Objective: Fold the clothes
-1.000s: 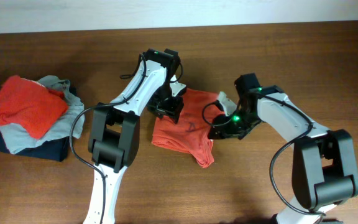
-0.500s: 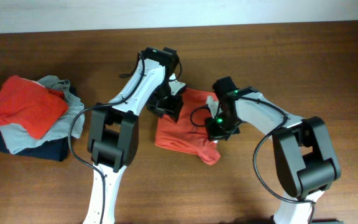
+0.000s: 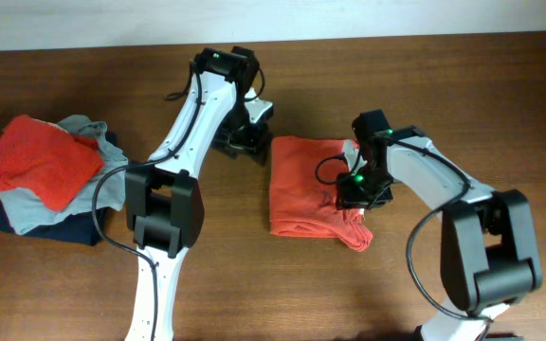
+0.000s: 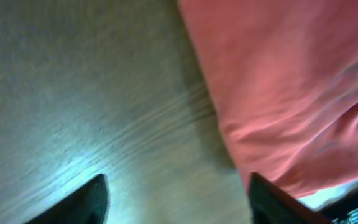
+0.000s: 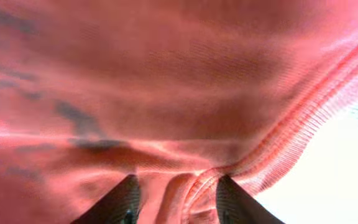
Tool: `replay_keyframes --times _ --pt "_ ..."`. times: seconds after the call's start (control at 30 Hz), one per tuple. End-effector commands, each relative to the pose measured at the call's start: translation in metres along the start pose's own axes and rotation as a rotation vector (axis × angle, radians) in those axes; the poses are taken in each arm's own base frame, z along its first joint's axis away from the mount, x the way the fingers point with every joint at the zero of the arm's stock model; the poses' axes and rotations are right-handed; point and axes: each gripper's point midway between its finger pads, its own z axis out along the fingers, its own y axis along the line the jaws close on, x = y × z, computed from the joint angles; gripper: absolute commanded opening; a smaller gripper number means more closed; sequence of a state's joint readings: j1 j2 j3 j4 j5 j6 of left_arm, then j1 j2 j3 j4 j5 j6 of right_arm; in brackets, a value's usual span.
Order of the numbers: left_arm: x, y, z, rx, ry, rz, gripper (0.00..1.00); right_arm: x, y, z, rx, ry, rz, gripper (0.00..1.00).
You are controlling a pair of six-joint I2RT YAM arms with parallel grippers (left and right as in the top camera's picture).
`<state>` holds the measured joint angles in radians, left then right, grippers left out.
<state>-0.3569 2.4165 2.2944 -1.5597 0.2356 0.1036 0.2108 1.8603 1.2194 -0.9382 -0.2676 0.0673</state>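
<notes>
Overhead view: the orange-red T-shirt (image 3: 306, 185) lay mid-tabletop, folded into a rough upright rectangle. Its left edge was straight, its bottom edge was a rolled lip, and a loose corner stuck out at the lower right. The cloth was soft, matte knit with shallow wrinkles.

The tabletop (image 3: 500, 95) was dark brown wood with a fine grain running lengthwise.

The left gripper (image 4: 179, 202) hovered at the shirt's upper left corner. In its wrist view the two dark fingers (image 4: 92, 199) stood wide apart over bare wood with nothing held, and the shirt's rounded fold edge lay just beside the right one.

The right gripper (image 5: 179, 199) sat low on the shirt's right edge. Its fingers stood partly apart with a ridge of cloth bulging between them; I could not tell whether the cloth was pinched. A ribbed, stitched band (image 5: 303, 106) curved past, and blurred dark marks (image 5: 79, 124) showed on the fabric.

At far left was a stack well apart from the shirt: a crumpled orange-red piece (image 3: 36, 161) on top, a grey-blue piece (image 3: 102, 185) under it, and a navy piece (image 3: 60, 229) flat at the bottom.
</notes>
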Motion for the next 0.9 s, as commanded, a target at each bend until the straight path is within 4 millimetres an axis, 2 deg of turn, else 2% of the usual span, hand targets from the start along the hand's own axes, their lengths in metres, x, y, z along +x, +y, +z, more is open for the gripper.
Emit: replay_keyframes --times 0.0,0.1,0.27,0.5,0.57,0.67,0.73,0.87 --pt "-0.008 -0.016 0.012 0.115 -0.014 0.004 0.77 -0.015 0.010 -0.027 -0.024 -0.092 -0.019 0.61" --pt "-0.008 -0.032 0.033 0.223 0.006 -0.044 0.77 -0.018 0.011 -0.029 -0.028 -0.100 0.064 0.67" --pt "-0.003 -0.039 0.068 0.288 0.051 -0.193 0.77 -0.026 0.011 -0.028 -0.045 -0.126 0.277 0.68" --pt "-0.002 -0.033 0.103 0.291 0.063 -0.378 0.79 -0.050 0.009 -0.020 -0.069 -0.190 0.419 0.68" --pt "0.001 -0.034 0.116 0.310 0.075 -0.450 0.82 -0.049 0.007 -0.012 -0.067 -0.172 0.455 0.67" --pt "0.002 -0.049 0.127 0.410 0.089 -0.491 0.82 -0.045 0.005 0.005 -0.056 -0.123 0.471 0.62" --pt "0.001 -0.057 0.132 0.452 0.090 -0.507 0.81 -0.041 0.003 0.016 -0.045 -0.089 0.486 0.59" --pt "0.001 -0.061 0.137 0.452 0.091 -0.520 0.80 -0.036 -0.001 0.028 -0.033 -0.051 0.549 0.59"
